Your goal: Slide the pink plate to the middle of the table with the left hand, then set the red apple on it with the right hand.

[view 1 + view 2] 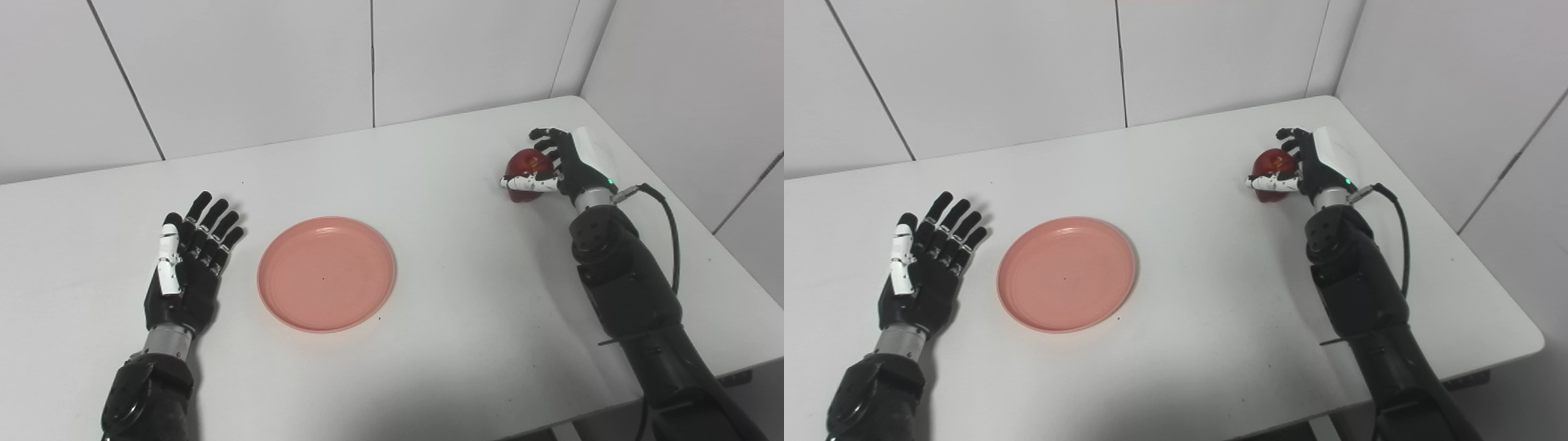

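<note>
You see a white table [429, 184] with white walls behind it. The plate [326, 273] is pink and round, and it lies flat, open side up. It sits a bit left of the table's middle, closer to the near edge than to the wall. Because it is round, it has no long side and points no way. Nothing lies on it.

Your left hand [184, 269] rests just left of the plate, not touching it. The hand is spread flat and holds nothing. Its fingers [211, 229] point away from you toward the wall, leaning a little to the right. The long line of the hand runs from the near edge toward the wall.

The apple [1272, 173] is red and sits far to the right, near the back right corner, well apart from the plate. Your right hand [1301, 165] is still open around it from the right side. The white thumb [1271, 182] crosses the front of the apple and points left, and the dark fingers are spread open behind it. You cannot tell if the apple still touches the table or which way its stem points. A black cable [664, 220] loops beside the right arm.
</note>
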`<state>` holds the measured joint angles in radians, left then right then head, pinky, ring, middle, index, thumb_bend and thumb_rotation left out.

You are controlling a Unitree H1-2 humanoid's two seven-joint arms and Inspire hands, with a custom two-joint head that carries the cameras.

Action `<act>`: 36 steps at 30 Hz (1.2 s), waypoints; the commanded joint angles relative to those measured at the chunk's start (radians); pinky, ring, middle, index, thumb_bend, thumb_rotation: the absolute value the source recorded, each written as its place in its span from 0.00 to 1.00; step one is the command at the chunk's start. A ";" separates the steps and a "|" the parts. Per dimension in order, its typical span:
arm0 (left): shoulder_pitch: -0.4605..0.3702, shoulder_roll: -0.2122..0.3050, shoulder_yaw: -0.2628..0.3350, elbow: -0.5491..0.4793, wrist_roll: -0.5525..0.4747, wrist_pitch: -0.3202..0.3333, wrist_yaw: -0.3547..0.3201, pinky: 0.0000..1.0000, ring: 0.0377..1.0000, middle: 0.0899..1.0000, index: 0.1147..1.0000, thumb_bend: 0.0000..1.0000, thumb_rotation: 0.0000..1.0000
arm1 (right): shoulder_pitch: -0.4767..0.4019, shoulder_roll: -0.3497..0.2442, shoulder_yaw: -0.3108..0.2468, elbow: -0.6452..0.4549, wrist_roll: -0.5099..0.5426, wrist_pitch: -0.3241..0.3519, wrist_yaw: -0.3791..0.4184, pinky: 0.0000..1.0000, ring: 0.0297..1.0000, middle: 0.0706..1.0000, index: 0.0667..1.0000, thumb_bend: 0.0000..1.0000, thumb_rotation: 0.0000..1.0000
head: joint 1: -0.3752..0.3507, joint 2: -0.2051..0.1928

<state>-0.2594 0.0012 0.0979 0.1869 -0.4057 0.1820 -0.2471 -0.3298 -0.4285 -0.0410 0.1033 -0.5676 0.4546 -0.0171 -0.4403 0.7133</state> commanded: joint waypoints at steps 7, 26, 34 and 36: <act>0.024 0.003 -0.004 0.007 0.008 0.048 0.024 0.89 0.88 0.88 0.87 0.38 1.00 | -0.064 -0.046 0.036 0.014 -0.031 -0.003 -0.011 0.54 0.60 0.64 0.67 0.93 0.29 | 0.001 0.000; 0.025 0.004 -0.003 0.007 0.004 0.049 0.022 0.89 0.88 0.89 0.87 0.38 1.00 | -0.061 -0.060 0.070 0.056 -0.053 -0.073 -0.099 0.37 0.43 0.48 0.45 0.52 0.13 | 0.004 0.005; 0.027 0.001 -0.002 -0.004 0.002 0.059 0.028 0.89 0.88 0.89 0.87 0.38 1.00 | -0.055 -0.065 0.064 0.041 -0.039 -0.083 -0.108 0.36 0.43 0.48 0.45 0.52 0.13 | 0.007 0.006; 0.027 0.002 -0.003 -0.001 0.003 0.056 0.026 0.89 0.88 0.89 0.87 0.38 1.00 | -0.054 -0.062 0.060 0.038 -0.037 -0.085 -0.115 0.36 0.43 0.48 0.45 0.52 0.13 | 0.007 0.006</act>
<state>-0.2523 0.0005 0.0963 0.1739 -0.4080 0.1886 -0.2410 -0.3515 -0.4689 0.0391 0.1770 -0.6015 0.4071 -0.0945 -0.4341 0.7179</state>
